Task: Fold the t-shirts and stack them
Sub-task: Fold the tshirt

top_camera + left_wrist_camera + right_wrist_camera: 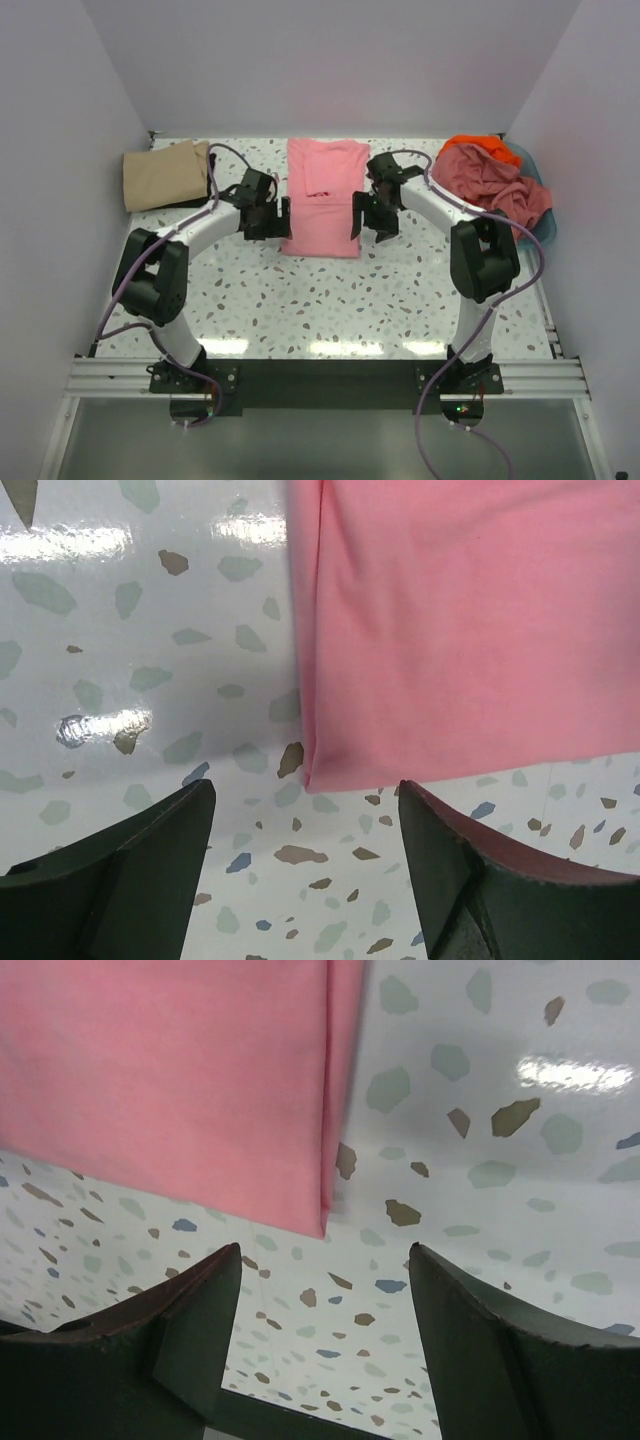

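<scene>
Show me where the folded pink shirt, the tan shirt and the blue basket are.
pink shirt (322,200), top view, middle of the folded cloth
tan shirt (165,176), top view, middle of the cloth
blue basket (535,170), top view, far part of its rim

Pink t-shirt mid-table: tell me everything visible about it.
The light pink t-shirt lies flat on the speckled table, folded lengthwise into a tall rectangle. It looks like a soft, smooth, cotton-like knit, with neat folded edges on both sides. The left gripper and right gripper flank its near corners, open, gripping nothing.
</scene>
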Robot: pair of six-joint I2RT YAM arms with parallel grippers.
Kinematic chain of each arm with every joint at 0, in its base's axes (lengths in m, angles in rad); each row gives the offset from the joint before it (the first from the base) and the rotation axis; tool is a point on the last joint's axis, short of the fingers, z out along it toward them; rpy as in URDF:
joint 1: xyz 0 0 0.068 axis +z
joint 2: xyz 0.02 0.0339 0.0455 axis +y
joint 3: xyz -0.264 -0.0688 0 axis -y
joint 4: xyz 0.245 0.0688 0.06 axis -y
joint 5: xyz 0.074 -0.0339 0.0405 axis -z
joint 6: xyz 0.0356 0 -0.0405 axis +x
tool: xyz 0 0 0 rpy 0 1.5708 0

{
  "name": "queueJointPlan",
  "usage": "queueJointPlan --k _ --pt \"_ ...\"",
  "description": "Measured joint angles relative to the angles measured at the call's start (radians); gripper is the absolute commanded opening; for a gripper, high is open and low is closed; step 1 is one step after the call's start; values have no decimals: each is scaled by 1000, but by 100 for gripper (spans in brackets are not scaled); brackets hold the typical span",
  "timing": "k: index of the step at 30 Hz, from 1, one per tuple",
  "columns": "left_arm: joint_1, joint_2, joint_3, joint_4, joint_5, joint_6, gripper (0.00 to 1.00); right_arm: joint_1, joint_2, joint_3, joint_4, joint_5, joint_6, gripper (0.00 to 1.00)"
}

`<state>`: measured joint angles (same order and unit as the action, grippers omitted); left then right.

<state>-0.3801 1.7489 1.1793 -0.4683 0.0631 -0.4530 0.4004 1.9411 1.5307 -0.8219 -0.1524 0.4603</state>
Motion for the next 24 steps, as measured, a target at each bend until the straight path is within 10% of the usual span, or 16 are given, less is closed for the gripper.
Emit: queueJointPlan --k 24 --pt "-3 -28 -98 81 11 -26 62 68 -11 -162 126 25 56 54"
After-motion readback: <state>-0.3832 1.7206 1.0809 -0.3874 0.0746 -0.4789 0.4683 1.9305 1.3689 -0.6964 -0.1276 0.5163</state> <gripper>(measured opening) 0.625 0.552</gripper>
